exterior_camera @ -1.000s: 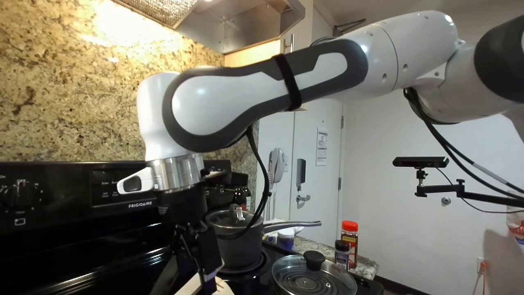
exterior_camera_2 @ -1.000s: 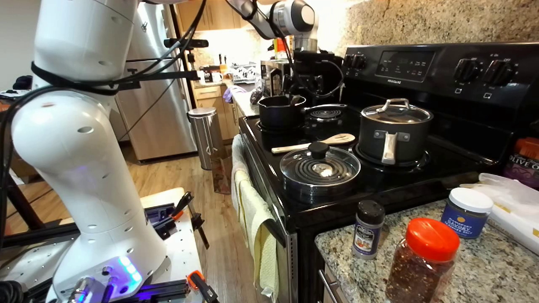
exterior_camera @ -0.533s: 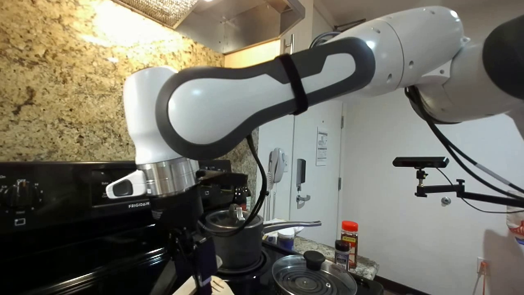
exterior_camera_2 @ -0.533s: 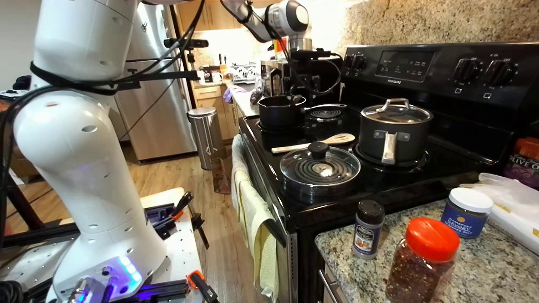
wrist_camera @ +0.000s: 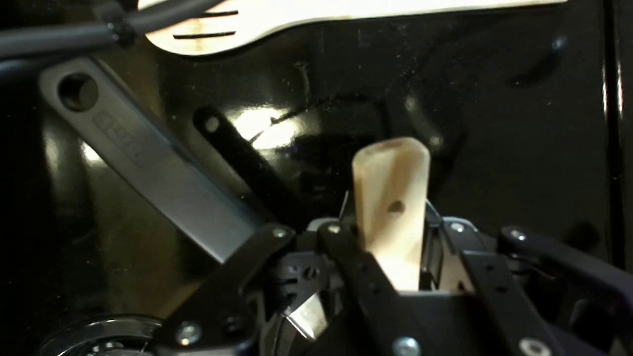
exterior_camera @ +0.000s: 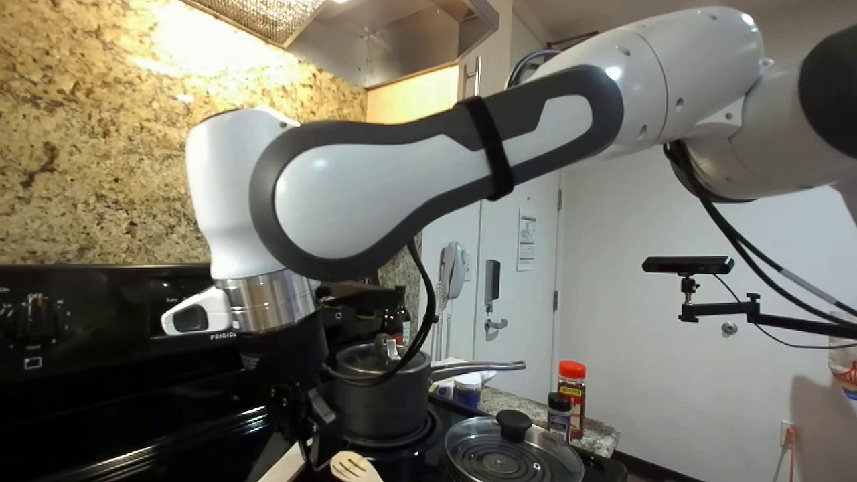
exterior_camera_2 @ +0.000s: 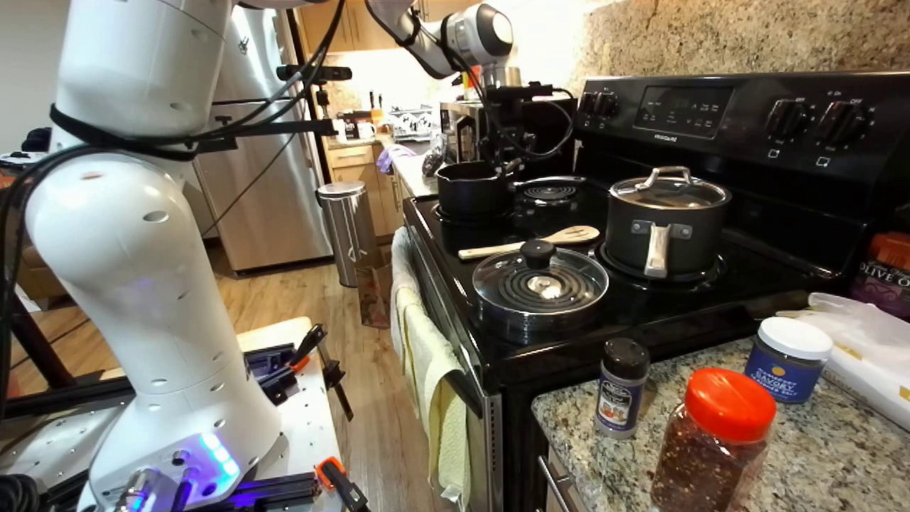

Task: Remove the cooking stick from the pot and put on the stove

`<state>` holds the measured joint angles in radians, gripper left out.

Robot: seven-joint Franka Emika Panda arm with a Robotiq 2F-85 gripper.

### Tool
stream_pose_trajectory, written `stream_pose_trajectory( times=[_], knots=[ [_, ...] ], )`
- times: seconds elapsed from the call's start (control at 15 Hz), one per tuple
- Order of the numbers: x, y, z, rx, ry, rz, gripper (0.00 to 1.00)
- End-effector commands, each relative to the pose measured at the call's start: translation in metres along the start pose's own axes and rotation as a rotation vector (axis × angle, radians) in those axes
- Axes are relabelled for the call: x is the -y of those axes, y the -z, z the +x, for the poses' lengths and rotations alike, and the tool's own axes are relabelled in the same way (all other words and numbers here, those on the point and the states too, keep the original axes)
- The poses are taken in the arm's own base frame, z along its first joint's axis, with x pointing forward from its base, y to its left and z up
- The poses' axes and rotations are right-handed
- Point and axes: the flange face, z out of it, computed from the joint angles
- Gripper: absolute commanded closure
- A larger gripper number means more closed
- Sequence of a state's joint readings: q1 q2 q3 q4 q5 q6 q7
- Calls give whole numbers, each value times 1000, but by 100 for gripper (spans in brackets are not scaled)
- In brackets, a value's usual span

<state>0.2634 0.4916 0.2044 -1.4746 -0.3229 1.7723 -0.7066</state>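
Note:
The pot [exterior_camera_2: 469, 193] is a dark saucepan on a burner; its grey handle [wrist_camera: 148, 163] slants through the wrist view. Between the fingers of my gripper [wrist_camera: 389, 217] runs the flat pale end, with a hole, of the cooking stick [wrist_camera: 395, 168]. Both jaws flank it closely, apparently pressing on it. The stick's lower part is hidden by the gripper and pot. In an exterior view the gripper [exterior_camera_2: 513, 169] is at the pot's handle-side rim; a strip of the cooking stick [exterior_camera: 286, 463] shows beside it elsewhere. The stove [exterior_camera_2: 533, 227] is glossy black.
A slotted wooden spoon [exterior_camera_2: 530, 242] lies on the stove in front of the pot. Near it are a round glass lid [exterior_camera_2: 490, 281] with a black knob and a lidded pot [exterior_camera_2: 668, 235]. Spice jars [exterior_camera_2: 622, 387] stand on the granite counter. A cable [wrist_camera: 64, 39] crosses the wrist view.
The arm has shifted left in an exterior view, and the jaws have come together around the stick. The visible stretch of stick has also moved left. The slotted spoon stays put.

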Motion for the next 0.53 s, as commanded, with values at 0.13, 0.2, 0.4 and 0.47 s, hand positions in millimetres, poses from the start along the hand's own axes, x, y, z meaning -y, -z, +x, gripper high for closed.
stream_pose_trajectory(
  times=[0.13, 0.2, 0.4, 0.47],
  knots=[
    [4, 0, -3, 13, -16, -35, 100],
    [4, 0, -3, 10, -16, -34, 99],
    [4, 1, -3, 7, -21, -29, 98],
    [4, 1, -3, 4, -22, -28, 69]
  ],
)
